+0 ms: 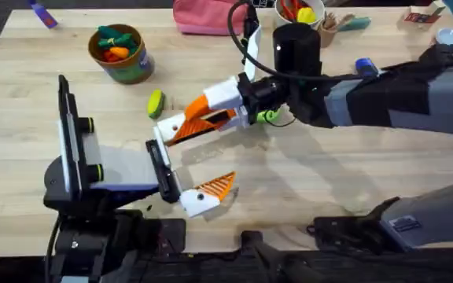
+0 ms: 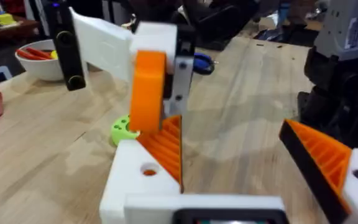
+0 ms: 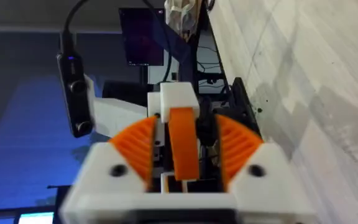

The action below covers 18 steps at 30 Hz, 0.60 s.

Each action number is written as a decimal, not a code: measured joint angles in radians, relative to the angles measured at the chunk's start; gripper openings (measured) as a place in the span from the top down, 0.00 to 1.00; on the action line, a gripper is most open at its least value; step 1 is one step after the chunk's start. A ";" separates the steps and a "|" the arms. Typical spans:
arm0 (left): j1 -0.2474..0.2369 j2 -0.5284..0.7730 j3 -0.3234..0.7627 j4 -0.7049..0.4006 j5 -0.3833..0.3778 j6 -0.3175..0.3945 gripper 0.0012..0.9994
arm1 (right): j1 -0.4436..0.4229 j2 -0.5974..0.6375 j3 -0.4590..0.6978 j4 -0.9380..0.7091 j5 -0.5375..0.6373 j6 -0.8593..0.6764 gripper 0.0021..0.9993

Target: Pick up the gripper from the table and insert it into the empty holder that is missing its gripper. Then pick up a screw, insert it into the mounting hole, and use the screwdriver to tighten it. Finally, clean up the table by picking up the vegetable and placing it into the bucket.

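The first step was in hand: the right gripper (image 1: pixel 181 130), reaching across the bench (image 1: pixel 352 173) from the right, had its jaws open around the gripper (image 3: pixel 183 146), the orange ribbed fingertip, which stood upright between the two orange pads in the right wrist view. In the overhead view the right gripper hung just above and beside the left gripper (image 1: pixel 181 174), whose jaws stood spread, both fingers carrying their orange tips; the holder appeared to be filled already, though its exact face was hard to make out from above. In the left wrist view the right gripper's own orange finger (image 2: pixel 148 90) hovered right over the white block with its mounting hole (image 2: pixel 148 169), where the ribbed tip was already seated. The next move, by this reading, called for the right gripper to draw away from the part, which was already in the holder. No screw could be told in these views. The screwdriver (image 1: pixel 366 67) lay near the far right behind the right arm, mostly hidden. The vegetable (image 1: pixel 156 103), yellow and green, rested on the bench near the bucket (image 1: pixel 124 64), which already held plush toys; that cleanup was not yet begun.
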 joint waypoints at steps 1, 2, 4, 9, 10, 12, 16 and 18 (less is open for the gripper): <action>-0.001 0.000 0.000 -0.001 0.003 0.001 0.01 | 0.001 0.000 0.000 0.000 0.007 0.000 0.34; -0.001 0.000 0.000 -0.001 0.004 0.001 0.01 | 0.001 0.000 0.000 0.000 0.013 0.000 0.18; -0.001 0.000 0.000 -0.001 0.005 0.002 0.01 | 0.001 0.000 0.000 0.001 0.019 0.000 0.10; -0.001 0.000 0.000 -0.002 0.006 0.002 0.01 | 0.001 0.000 0.000 0.000 0.033 0.000 0.09; -0.001 0.000 0.000 -0.002 0.006 0.002 0.01 | 0.001 0.000 0.000 0.000 0.036 -0.001 0.09; -0.001 0.000 0.000 -0.002 0.006 0.002 0.01 | 0.001 0.000 0.000 -0.002 0.043 -0.010 0.09; -0.001 0.000 0.000 -0.002 0.008 0.002 0.01 | -0.013 -0.038 0.000 -0.101 0.078 -0.056 0.09; -0.001 0.000 0.000 -0.002 0.008 0.002 0.01 | -0.038 -0.088 0.001 -0.220 0.112 -0.102 0.08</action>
